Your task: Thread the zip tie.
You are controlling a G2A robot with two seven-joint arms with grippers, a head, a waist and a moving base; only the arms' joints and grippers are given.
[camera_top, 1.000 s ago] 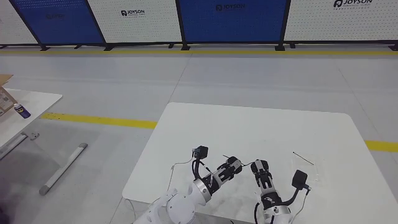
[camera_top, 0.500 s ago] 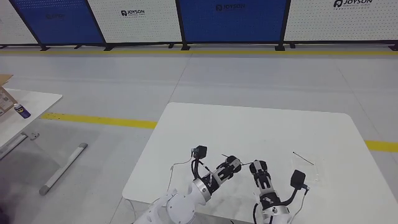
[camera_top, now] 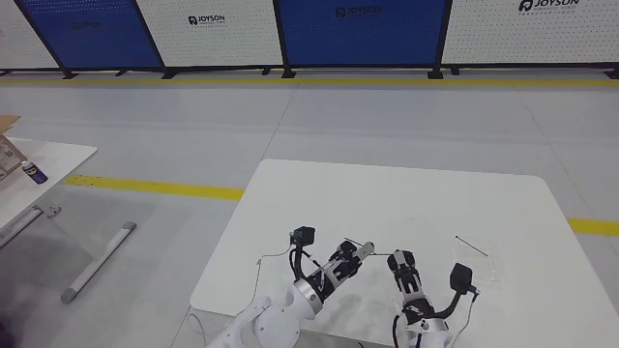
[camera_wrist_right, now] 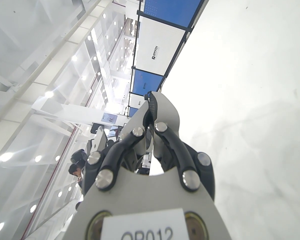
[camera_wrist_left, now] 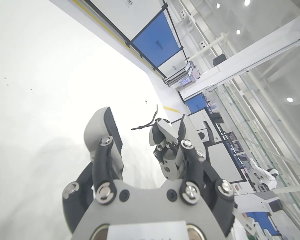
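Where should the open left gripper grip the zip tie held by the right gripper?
The free stretch of the zip tie jutting beyond the right gripper, probably approached from its tip side: it is bare there and faces the open left gripper.

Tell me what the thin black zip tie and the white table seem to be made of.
The thin black zip tie: probably flexible plastic, matte; its strap shows fine cross ridges and bends. The flat white table: smooth hard top without grain, perhaps laminate or painted board; unclear which.
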